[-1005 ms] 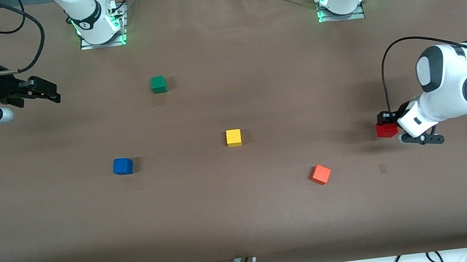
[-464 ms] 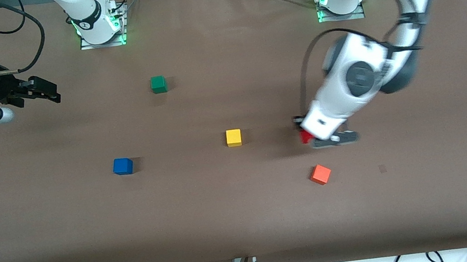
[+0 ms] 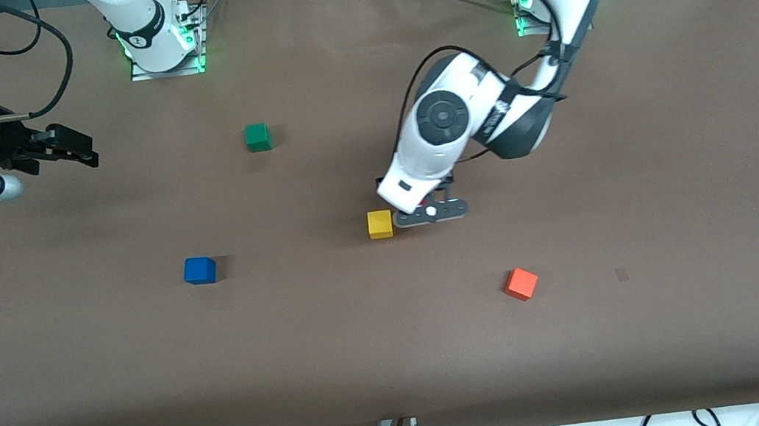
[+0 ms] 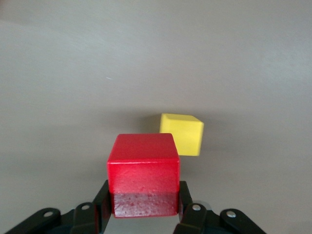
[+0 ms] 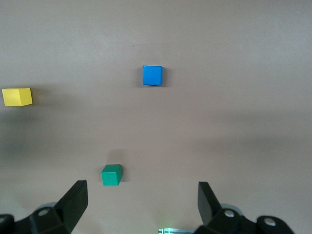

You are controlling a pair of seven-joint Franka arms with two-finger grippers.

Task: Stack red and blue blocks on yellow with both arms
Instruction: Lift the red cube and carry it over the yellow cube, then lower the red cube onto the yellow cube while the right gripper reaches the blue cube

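My left gripper (image 4: 143,196) is shut on the deep red block (image 4: 143,170) and holds it in the air. In the front view the left gripper (image 3: 423,205) hangs over the table just beside the yellow cube (image 3: 379,224), toward the left arm's end; the wrist hides the red block there. The yellow cube (image 4: 181,134) shows close past the red block in the left wrist view. The blue block (image 3: 200,270) lies on the table toward the right arm's end and shows in the right wrist view (image 5: 152,75). My right gripper (image 3: 70,149) waits open and empty (image 5: 141,204) at the right arm's end.
A green cube (image 3: 257,137) lies nearer the robot bases and shows in the right wrist view (image 5: 111,175). A lighter orange-red cube (image 3: 521,284) lies nearer the front camera than the yellow cube, toward the left arm's end. The brown table (image 3: 400,359) carries nothing else.
My left arm has swung from the left arm's end of the table to the yellow cube, carrying the red block. The right arm has not moved.
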